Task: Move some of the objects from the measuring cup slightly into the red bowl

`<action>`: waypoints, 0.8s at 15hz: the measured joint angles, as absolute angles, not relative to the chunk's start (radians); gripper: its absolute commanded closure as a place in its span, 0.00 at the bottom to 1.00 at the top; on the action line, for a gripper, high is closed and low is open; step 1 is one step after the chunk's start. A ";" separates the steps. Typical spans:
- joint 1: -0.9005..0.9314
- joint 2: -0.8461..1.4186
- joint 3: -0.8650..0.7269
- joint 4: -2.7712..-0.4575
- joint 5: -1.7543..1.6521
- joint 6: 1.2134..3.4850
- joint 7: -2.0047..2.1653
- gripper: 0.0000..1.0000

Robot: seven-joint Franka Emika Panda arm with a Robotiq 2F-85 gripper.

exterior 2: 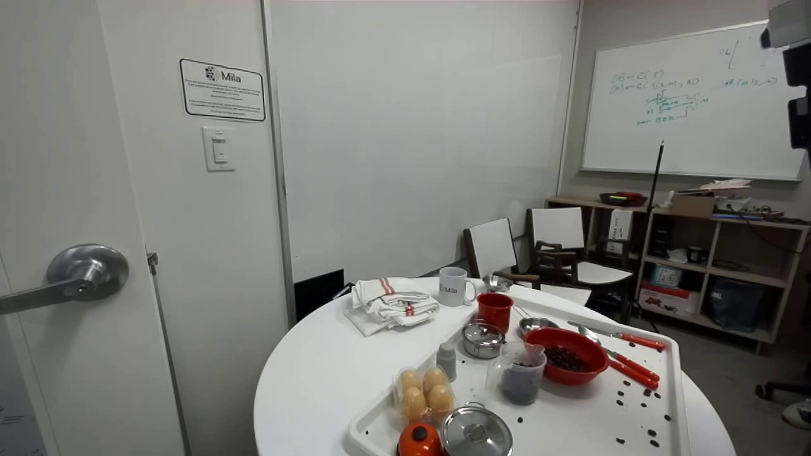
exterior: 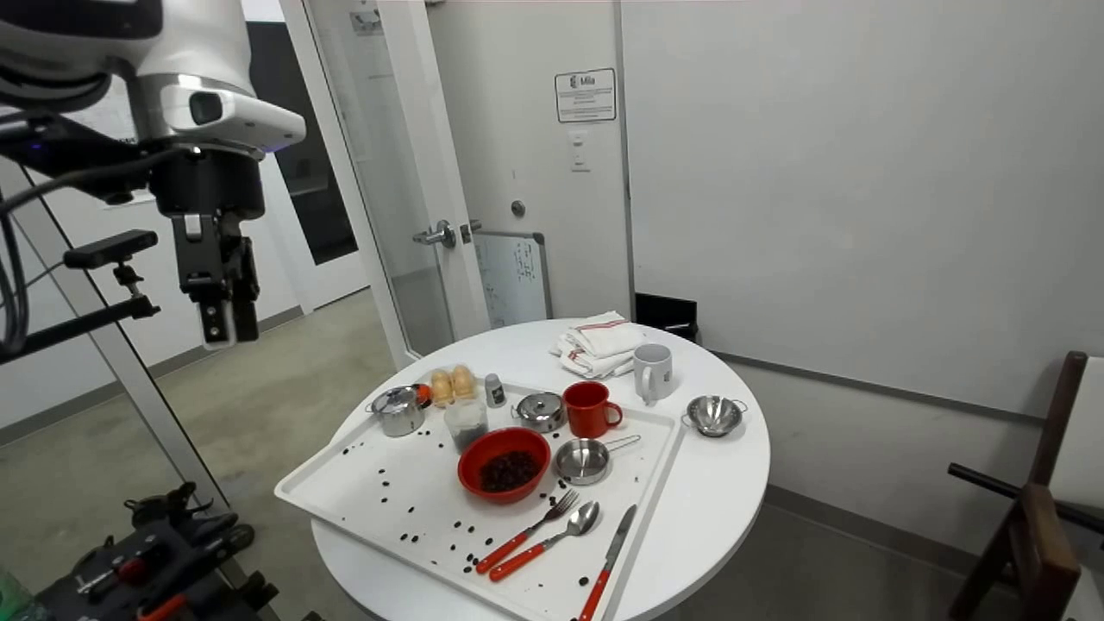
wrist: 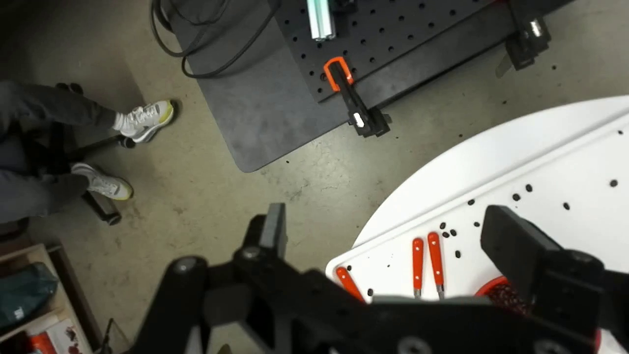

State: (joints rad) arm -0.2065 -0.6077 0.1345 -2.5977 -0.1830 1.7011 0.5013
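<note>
On tray (exterior: 345, 496) below, well off pincer (exterior: 231, 329): red bowl (exterior: 470, 473), prob. w/ beans (exterior: 511, 472)

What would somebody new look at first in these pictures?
Probably the bright red bowl on the white tray, with dark bean-like bits heaped inside. Next might be the big black claw, which hangs open in the air, higher than the table. Then maybe the red-handled fork, spoon and knife, all lying on that tray.
</note>
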 measured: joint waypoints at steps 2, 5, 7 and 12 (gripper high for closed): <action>-0.200 -0.532 0.202 -2.568 -0.131 1.714 0.649 0.00; -0.161 -0.416 0.232 -2.501 -0.078 1.725 0.824 0.00; -0.141 -0.352 0.228 -2.454 -0.048 1.737 0.901 0.00; -0.119 -0.232 0.175 -2.355 0.036 1.822 1.062 0.00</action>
State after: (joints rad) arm -0.1187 -0.2321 0.1754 -2.3553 0.0355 1.8222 1.0620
